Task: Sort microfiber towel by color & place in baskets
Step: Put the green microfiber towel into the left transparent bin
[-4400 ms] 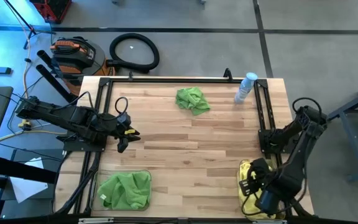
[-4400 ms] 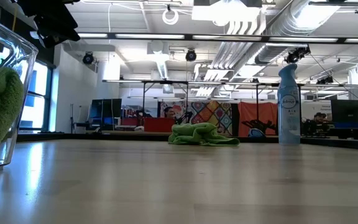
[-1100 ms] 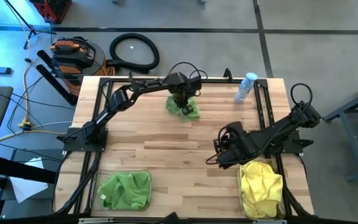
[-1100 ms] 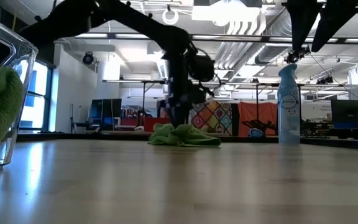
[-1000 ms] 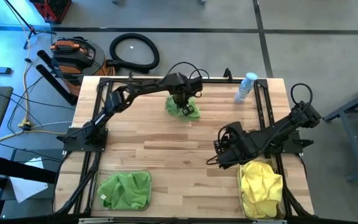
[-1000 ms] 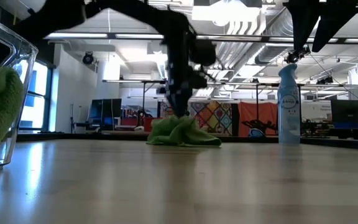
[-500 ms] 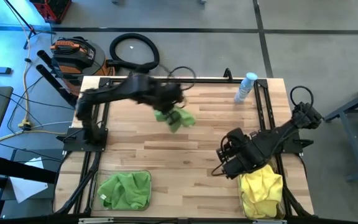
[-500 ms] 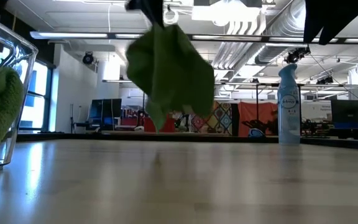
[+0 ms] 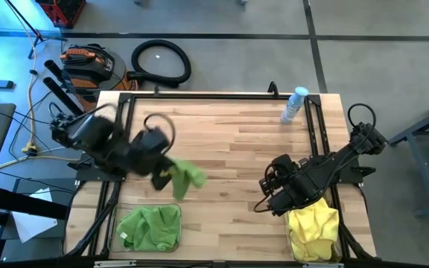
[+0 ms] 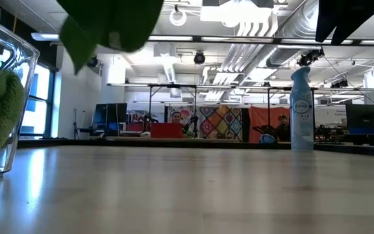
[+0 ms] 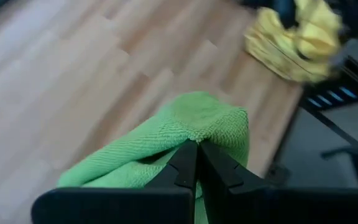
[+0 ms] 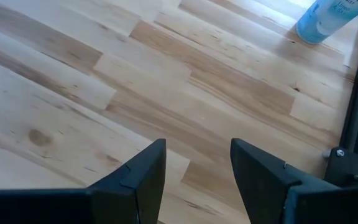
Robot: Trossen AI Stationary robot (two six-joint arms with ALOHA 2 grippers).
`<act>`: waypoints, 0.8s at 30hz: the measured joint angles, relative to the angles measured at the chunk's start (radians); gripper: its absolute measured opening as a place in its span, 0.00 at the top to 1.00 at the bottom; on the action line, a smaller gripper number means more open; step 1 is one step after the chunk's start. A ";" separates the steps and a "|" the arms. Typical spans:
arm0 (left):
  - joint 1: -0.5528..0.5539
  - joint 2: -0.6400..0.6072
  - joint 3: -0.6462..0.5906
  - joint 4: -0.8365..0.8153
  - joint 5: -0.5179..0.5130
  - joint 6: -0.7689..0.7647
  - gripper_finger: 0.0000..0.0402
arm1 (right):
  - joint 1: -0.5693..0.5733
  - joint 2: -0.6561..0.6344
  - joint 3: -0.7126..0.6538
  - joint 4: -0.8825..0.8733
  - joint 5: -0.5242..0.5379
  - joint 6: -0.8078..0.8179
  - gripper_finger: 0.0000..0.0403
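Observation:
A lime green microfiber towel [image 9: 186, 177] hangs in the air over the table's near left part, with my left gripper [image 9: 167, 176] shut on it. In the low view this towel [image 10: 109, 23] hangs high above the tabletop. Another green towel [image 9: 151, 227] lies in the clear basket [image 9: 118, 222] at the near left. A yellow towel [image 9: 311, 223] fills the basket [image 9: 339, 227] at the near right. My right gripper [image 9: 263, 195] stands open over bare wood beside the yellow basket, with nothing between its fingers [image 12: 143, 177]. My left gripper pinches a bunched fold of the green towel [image 11: 194, 134] between its two shut fingers [image 11: 182, 165], slanting down from the left. One layer or several, I cannot tell. The towel hangs slack below and beyond the fingertips, lifted clear of the table.
A light blue spray bottle with a blue cap [image 9: 295, 104] stands at the far right edge and shows upright in the low view [image 10: 302, 110]. Black frame rails run along both sides of the table [image 9: 237, 149]. Bare wood spreads across the middle and far part.
My left gripper, shut on the green towel, has lifted it off the far middle of the table and swung it up and toward the near left, toward the basket with the green towel. The towel has gone from lying crumpled on the wood to hanging clear.

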 joint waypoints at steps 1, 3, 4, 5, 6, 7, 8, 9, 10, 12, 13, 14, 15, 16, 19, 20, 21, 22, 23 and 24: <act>-0.037 -0.002 0.000 0.000 -0.002 -0.028 1.00 | 0.000 0.000 0.000 0.002 0.000 0.000 0.56; -0.107 -0.003 0.000 0.000 -0.002 -0.084 1.00 | 0.000 0.000 0.000 0.008 0.000 0.000 0.56; -0.143 -0.003 0.000 0.000 -0.002 -0.109 1.00 | 0.000 0.000 0.000 0.011 0.000 0.000 0.56; -0.178 -0.003 0.000 0.000 -0.002 -0.133 1.00 | 0.000 0.000 0.000 0.015 0.000 0.000 0.56; -0.213 -0.003 0.000 0.000 -0.002 -0.160 1.00 | 0.000 0.000 0.000 0.023 0.000 0.000 0.56; -0.249 -0.003 0.000 0.000 -0.001 -0.190 1.00 | 0.000 0.000 0.000 0.031 0.000 0.000 0.56; -0.285 -0.003 0.000 0.000 -0.001 -0.223 1.00 | 0.000 0.000 0.000 0.040 0.000 0.000 0.56; -0.322 -0.003 0.000 0.000 -0.001 -0.260 1.00 | 0.000 0.000 0.000 0.050 0.000 0.000 0.56; -0.361 -0.003 0.000 0.000 0.003 -0.298 1.00 | 0.000 0.000 0.000 0.057 0.000 0.000 0.56; -0.434 0.000 0.000 0.000 0.010 -0.393 1.00 | 0.000 0.000 0.000 0.065 0.000 0.000 0.56; -0.470 0.003 0.000 0.000 0.012 -0.446 1.00 | 0.000 0.000 0.000 0.065 0.000 0.000 0.56; -0.505 0.008 0.000 0.000 0.013 -0.499 1.00 | 0.000 0.000 0.000 0.065 0.000 0.000 0.56; -0.538 0.012 0.000 0.001 0.010 -0.552 1.00 | 0.000 0.000 0.000 0.065 0.000 0.000 0.56; -0.568 0.017 -0.001 0.000 0.004 -0.602 1.00 | 0.000 0.000 0.000 0.065 0.000 0.000 0.56; -0.631 0.031 -0.001 0.000 -0.002 -0.730 1.00 | 0.000 0.000 0.000 0.065 0.000 0.000 0.56; -0.645 0.037 -0.004 0.002 -0.002 -0.763 1.00 | 0.000 0.000 0.000 0.066 0.000 0.000 0.56; -0.657 0.041 -0.015 0.003 -0.002 -0.797 1.00 | 0.000 0.000 0.000 0.066 0.001 0.000 0.56; -0.665 0.043 -0.032 0.002 -0.001 -0.831 1.00 | 0.000 0.000 0.000 0.067 0.001 0.000 0.56; -0.669 0.043 -0.055 0.002 0.003 -0.862 1.00 | 0.000 0.000 0.000 0.069 0.001 0.000 0.56; -0.673 0.043 -0.083 0.003 0.008 -0.894 1.00 | 0.000 0.000 0.000 0.070 0.003 0.000 0.56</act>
